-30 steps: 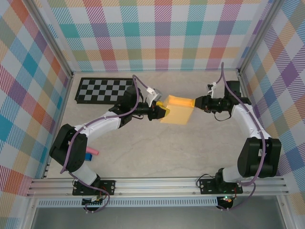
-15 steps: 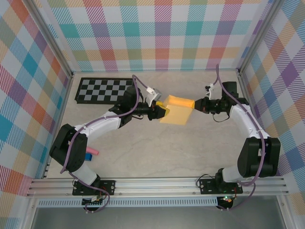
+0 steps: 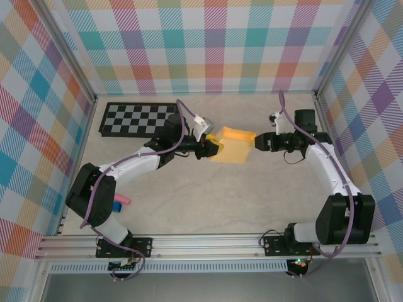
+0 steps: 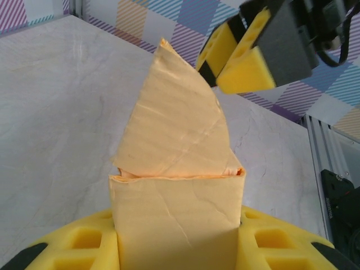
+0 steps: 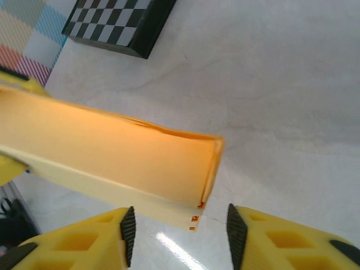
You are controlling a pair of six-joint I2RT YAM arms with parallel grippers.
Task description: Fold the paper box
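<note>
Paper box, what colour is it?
The paper box is plain yellow-orange, best seen in the left wrist view.

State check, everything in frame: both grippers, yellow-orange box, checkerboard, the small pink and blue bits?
Yellow-orange paper box: partly folded, hollow end not closed, held at one end.
Left gripper: fingers shut on the paper box.
Right gripper: open, fingers apart at the box's free end, not clamping it.
Black-and-white checkerboard panel: flat on the table, untouched.
Small pink and blue pieces: lying loose on the table.
</note>
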